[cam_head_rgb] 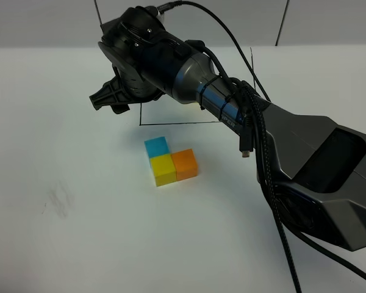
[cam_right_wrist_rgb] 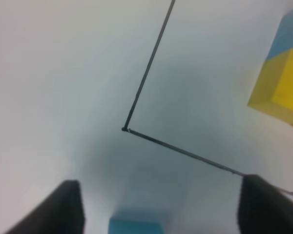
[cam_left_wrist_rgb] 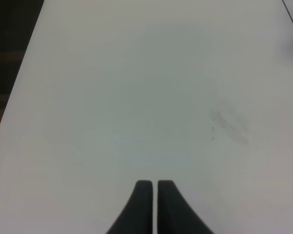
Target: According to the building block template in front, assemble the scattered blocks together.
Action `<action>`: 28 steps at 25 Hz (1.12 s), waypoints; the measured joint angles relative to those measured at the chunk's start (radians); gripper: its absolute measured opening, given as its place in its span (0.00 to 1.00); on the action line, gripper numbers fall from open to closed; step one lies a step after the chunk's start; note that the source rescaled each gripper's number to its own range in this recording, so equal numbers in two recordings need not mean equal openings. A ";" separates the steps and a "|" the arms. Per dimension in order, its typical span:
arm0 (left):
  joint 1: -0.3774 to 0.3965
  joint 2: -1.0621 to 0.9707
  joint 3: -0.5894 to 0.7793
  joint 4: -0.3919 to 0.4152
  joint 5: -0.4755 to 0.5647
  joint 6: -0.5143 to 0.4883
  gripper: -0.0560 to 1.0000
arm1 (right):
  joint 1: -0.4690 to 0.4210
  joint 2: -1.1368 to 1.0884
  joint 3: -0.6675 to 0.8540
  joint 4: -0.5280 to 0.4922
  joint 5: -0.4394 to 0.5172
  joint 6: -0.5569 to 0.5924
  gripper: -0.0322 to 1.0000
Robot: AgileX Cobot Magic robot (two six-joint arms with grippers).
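Note:
The scattered blocks sit joined in an L on the white table: light blue (cam_head_rgb: 155, 146), yellow (cam_head_rgb: 163, 169) and orange (cam_head_rgb: 185, 163), just outside the black drawn frame (cam_head_rgb: 171, 123). My right gripper (cam_head_rgb: 107, 101) hangs open above the frame's near-left corner, holding nothing. In the right wrist view its fingers (cam_right_wrist_rgb: 159, 181) stand wide apart over that corner (cam_right_wrist_rgb: 124, 129), with a light blue face (cam_right_wrist_rgb: 136, 226) low between them, untouched. The building block template (cam_right_wrist_rgb: 281, 83) shows yellow and blue inside the frame; the arm hides it in the high view. My left gripper (cam_left_wrist_rgb: 154, 186) is shut and empty.
The right arm (cam_head_rgb: 232, 104) and its cables stretch across the frame from the lower right. A grey smudge (cam_head_rgb: 60, 198) marks the table at the left. The table's edge (cam_left_wrist_rgb: 19, 73) shows in the left wrist view.

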 joint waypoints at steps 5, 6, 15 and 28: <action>0.000 0.000 0.000 0.000 0.000 0.000 0.06 | 0.009 -0.006 -0.022 -0.017 0.008 -0.063 0.13; 0.000 0.000 0.000 0.000 0.000 0.000 0.06 | 0.010 -0.006 -0.022 -0.022 0.010 -0.078 0.09; 0.000 0.000 0.000 0.000 0.000 0.000 0.06 | -0.031 -0.006 -0.022 -0.069 0.013 -0.185 0.04; 0.000 0.000 0.000 0.000 0.000 0.000 0.06 | -0.173 -0.007 -0.022 -0.019 0.016 -0.317 0.03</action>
